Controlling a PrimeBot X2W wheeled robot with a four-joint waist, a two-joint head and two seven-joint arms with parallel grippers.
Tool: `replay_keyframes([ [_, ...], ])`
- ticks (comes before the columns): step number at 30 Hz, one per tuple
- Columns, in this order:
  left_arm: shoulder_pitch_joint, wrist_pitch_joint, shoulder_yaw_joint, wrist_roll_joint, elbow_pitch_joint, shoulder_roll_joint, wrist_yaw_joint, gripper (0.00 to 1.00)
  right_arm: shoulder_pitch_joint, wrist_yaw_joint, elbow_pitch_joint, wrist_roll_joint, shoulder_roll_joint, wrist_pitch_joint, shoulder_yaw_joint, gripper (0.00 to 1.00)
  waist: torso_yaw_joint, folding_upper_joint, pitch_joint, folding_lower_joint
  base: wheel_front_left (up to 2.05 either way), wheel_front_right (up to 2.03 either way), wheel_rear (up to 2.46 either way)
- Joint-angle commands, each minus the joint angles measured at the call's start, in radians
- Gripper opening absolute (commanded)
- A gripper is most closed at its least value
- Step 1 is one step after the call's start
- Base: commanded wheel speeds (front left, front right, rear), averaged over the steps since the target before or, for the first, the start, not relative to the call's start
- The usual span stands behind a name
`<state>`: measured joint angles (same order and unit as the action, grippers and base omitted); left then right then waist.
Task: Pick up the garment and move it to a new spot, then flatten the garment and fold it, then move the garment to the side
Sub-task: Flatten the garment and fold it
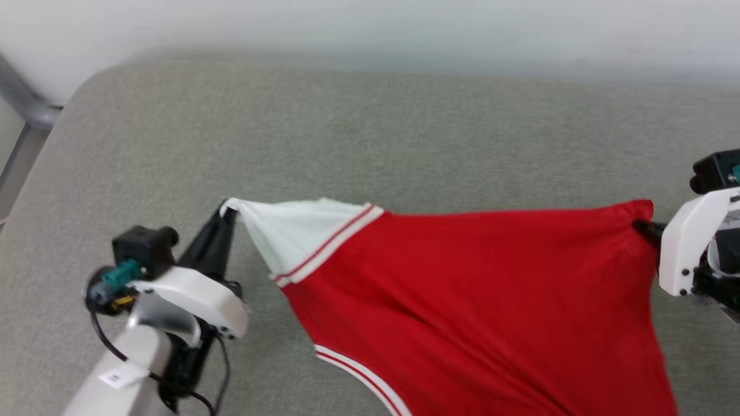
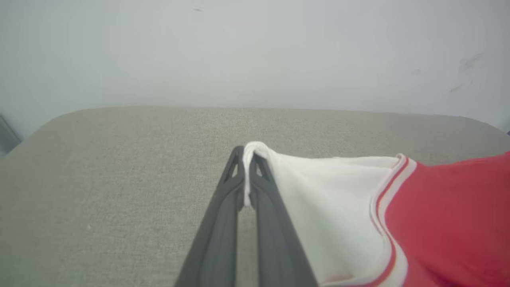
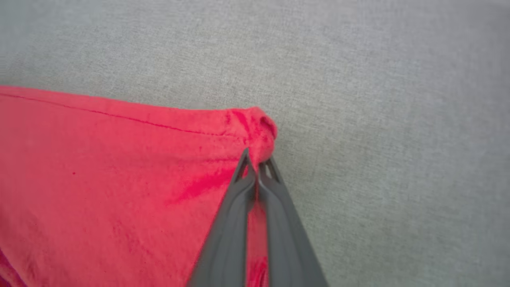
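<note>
Red jersey [image 1: 474, 289], seemingly light, limp and thin, stretched taut over the padded bench's [image 1: 404, 127] near half; left claw [image 1: 226, 209] pinches its white sleeve tip, right claw [image 1: 639, 224] its red corner; corners suit gripping.

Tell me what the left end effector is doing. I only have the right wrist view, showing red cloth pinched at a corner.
Observer: The left end effector is shut on the tip of the garment's white sleeve.
Operator: Is the cloth slack between the two?
Observer: No. The head view shows its top edge stretched almost straight across to the right end effector.
Operator: Any trim visible?
Observer: Yes, red-and-white striped trim borders the sleeve, and a second band runs lower down.
</note>
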<state>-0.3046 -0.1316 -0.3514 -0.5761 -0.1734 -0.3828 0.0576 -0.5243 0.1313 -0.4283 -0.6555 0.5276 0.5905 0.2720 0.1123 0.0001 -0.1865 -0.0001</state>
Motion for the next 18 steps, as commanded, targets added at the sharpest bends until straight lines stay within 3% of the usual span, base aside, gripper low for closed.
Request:
replay_keyframes([
  [1,-0.018,0.006,0.004,0.011,-0.006,-0.018,-0.001,0.0,-0.019,-0.001,-0.002,0.013,-0.008,-0.013,-0.002,0.0,-0.043,-0.0001,0.041,0.0001,0.0,0.0,0.0],
  [10,-0.233,0.123,0.052,0.013,-0.054,-0.136,-0.03,0.0,-0.145,-0.001,-0.046,0.115,-0.071,-0.118,-0.024,0.0,-0.136,-0.0001,0.061,0.0001,0.0,0.0,0.0],
  [18,-0.531,0.15,0.092,0.021,-0.188,-0.16,-0.042,0.0,-0.375,-0.002,-0.1,0.22,-0.105,-0.219,-0.059,0.0,-0.174,-0.0001,-0.011,0.0001,0.0,0.0,0.0],
])
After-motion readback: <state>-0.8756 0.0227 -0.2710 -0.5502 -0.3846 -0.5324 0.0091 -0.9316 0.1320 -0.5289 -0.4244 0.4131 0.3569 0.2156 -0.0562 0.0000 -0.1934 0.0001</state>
